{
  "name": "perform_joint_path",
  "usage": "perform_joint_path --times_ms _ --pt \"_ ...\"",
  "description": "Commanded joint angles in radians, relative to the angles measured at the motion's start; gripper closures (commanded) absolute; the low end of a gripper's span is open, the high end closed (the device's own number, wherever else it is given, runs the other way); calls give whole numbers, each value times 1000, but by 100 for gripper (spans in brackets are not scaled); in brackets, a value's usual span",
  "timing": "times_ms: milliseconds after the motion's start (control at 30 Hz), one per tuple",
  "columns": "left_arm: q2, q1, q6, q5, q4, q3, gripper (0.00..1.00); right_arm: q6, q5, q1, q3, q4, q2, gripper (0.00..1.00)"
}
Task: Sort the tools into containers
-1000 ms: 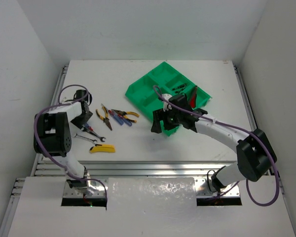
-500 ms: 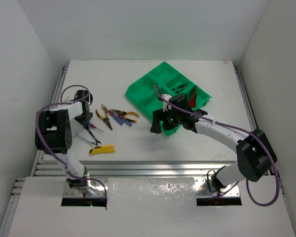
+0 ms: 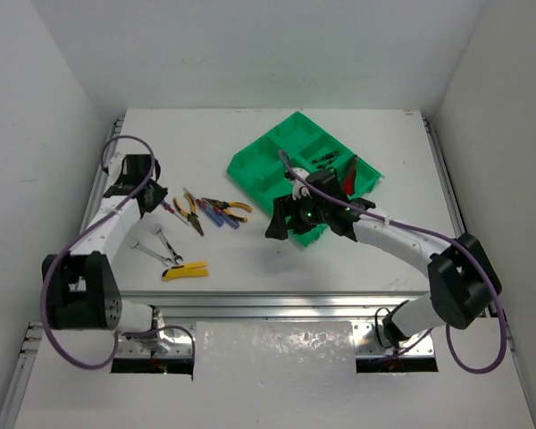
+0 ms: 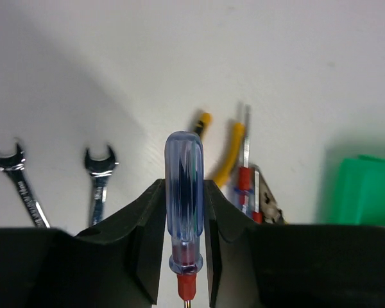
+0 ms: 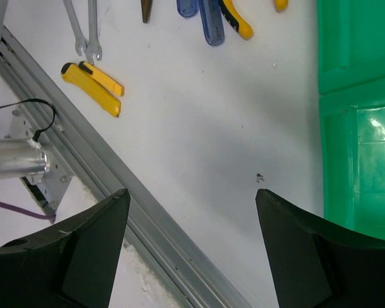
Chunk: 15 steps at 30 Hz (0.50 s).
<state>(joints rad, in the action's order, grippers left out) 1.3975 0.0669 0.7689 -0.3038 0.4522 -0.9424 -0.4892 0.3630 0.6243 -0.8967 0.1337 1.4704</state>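
My left gripper is shut on a screwdriver with a clear blue handle and a red collar, held slanted between the fingers above the table. In the top view that gripper is at the left of the tool group. On the table lie yellow-handled pliers, blue-handled screwdrivers, two small wrenches and a yellow utility knife. The green tray stands at the back right. My right gripper hangs open and empty over bare table by the tray's near corner.
The metal rail runs along the table's near edge under my right gripper. White walls close in the table at the left, back and right. A few small dark tools lie in one tray compartment.
My left gripper has shut on the blue-handled screwdriver and lifted it, moving up and back to the left. The right gripper has shifted slightly left and stays open.
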Motion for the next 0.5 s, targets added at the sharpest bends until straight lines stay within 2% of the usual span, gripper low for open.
perform_joint_path --times_ms 0,167,267,300,367,467 --pt "-78 -103 -77 49 -93 -13 100 -49 -56 2 11 -59 -59 20" --pt "-80 -277 -164 57 -187 -102 100 -83 -125 -41 12 -29 -134 20" --pt "-43 -322 -239 172 -302 -142 100 -110 -95 -93 16 -16 -180 20" --pt "-25 -332 -255 266 -323 -182 100 -120 -66 -106 25 -19 -205 19" --pt "-2 -355 -289 356 -378 -213 100 -149 28 -129 33 -52 -220 20" --pt "-32 -424 -255 471 -530 -152 100 -235 204 -127 22 -210 -200 21"
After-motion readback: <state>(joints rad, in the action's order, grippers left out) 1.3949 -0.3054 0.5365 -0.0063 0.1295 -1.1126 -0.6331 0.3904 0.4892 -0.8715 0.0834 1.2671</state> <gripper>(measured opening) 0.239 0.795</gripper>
